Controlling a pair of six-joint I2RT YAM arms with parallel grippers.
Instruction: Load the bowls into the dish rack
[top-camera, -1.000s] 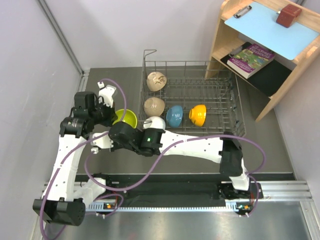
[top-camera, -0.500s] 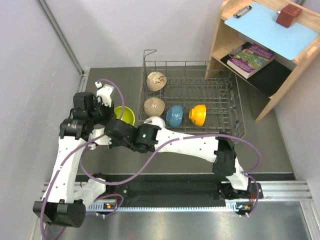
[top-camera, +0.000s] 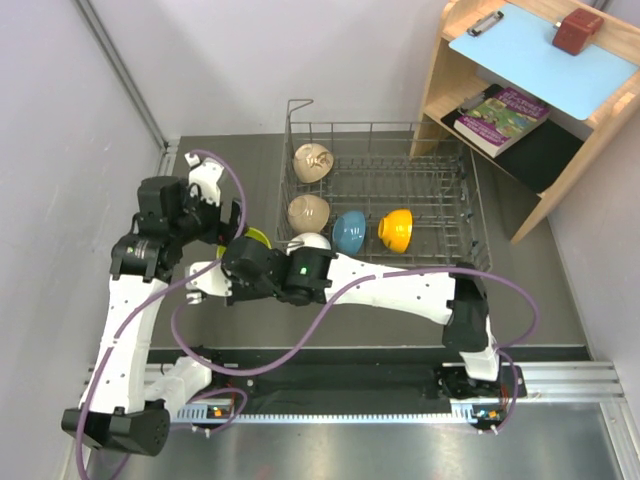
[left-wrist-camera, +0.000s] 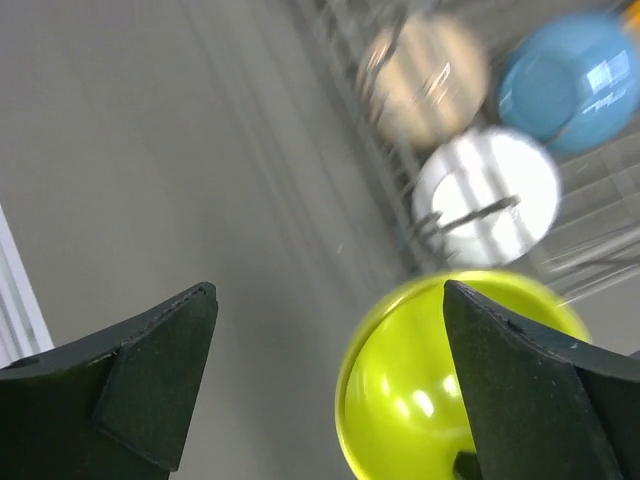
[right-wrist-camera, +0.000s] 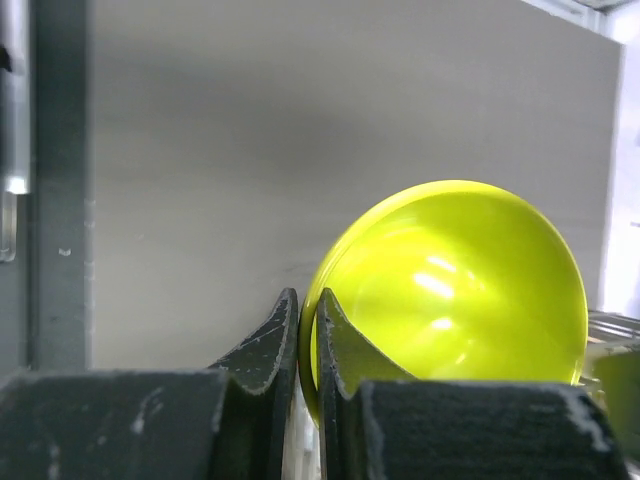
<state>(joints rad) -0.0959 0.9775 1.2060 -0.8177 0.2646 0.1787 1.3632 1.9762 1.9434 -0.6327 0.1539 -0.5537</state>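
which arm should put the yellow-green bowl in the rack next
Right. The right fingers are shut on the yellow-green bowl at its rim, just beside the dish rack. The left fingers stand wide apart, not gripping it.

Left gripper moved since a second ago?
Yes: the left gripper opened and backed slightly toward the far wall, judged against the dish rack's left side.

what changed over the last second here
The left fingers let go of the yellow-green bowl, opened wide and drew back slightly. The right fingers closed on its rim and now hold it. The dish rack and the five bowls in it stayed put.
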